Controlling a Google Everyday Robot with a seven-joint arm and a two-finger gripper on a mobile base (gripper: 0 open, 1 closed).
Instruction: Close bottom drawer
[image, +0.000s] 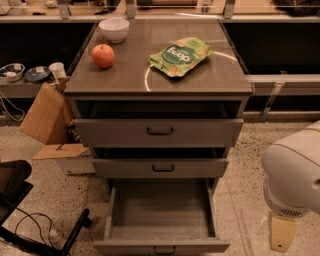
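bottom drawer (160, 212) sits at the foot of the table (200, 82), pulled far out toward you, its plain grey inside showing and its dark handle (164, 249) at the lower edge of the view. just above it the middle drawer (161, 168) and the top drawer (159, 132) each stand out a little. on the table you see a red apple (102, 55), a white bowl (114, 29) behind it and a green bag (180, 56) further right. the end effector (283, 233) hangs low at the right, apart from the bottom drawer; you cannot tell whether it is open or closed.
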